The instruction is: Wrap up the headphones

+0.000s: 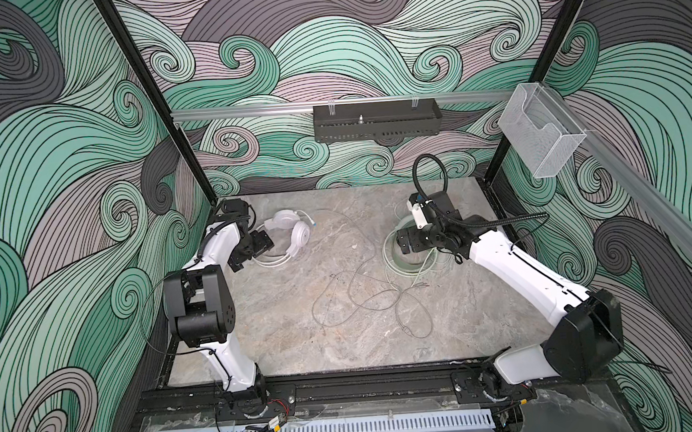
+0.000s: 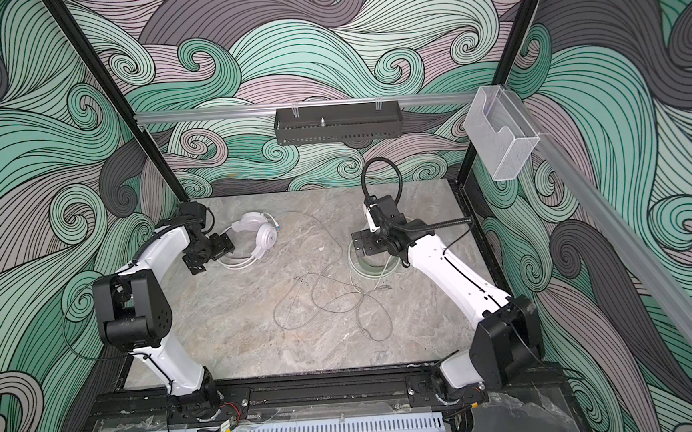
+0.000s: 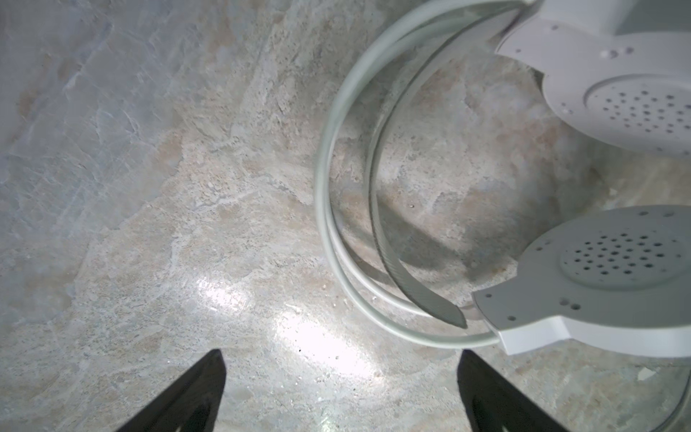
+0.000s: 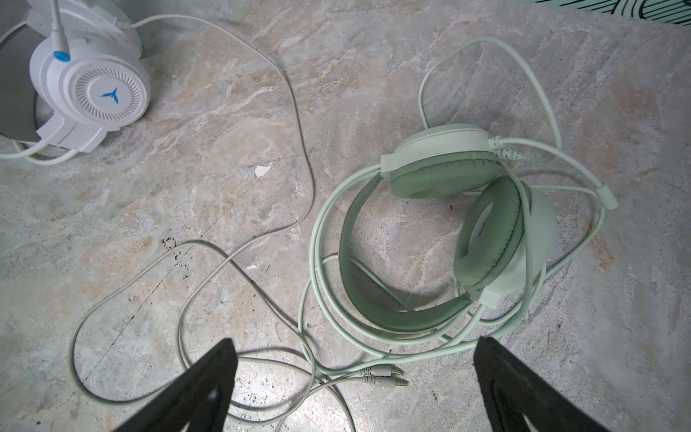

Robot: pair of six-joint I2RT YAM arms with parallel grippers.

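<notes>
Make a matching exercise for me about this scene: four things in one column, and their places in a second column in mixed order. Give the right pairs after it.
Things
1. white headset
2. mint green headset
3. black tray
4. clear box

Places
A. hung on the rail at the right side
B. next to the open left gripper
C. hung on the back rail, in the middle
D. below the open right gripper

Pairs: 1-B, 2-D, 3-C, 4-A
</notes>
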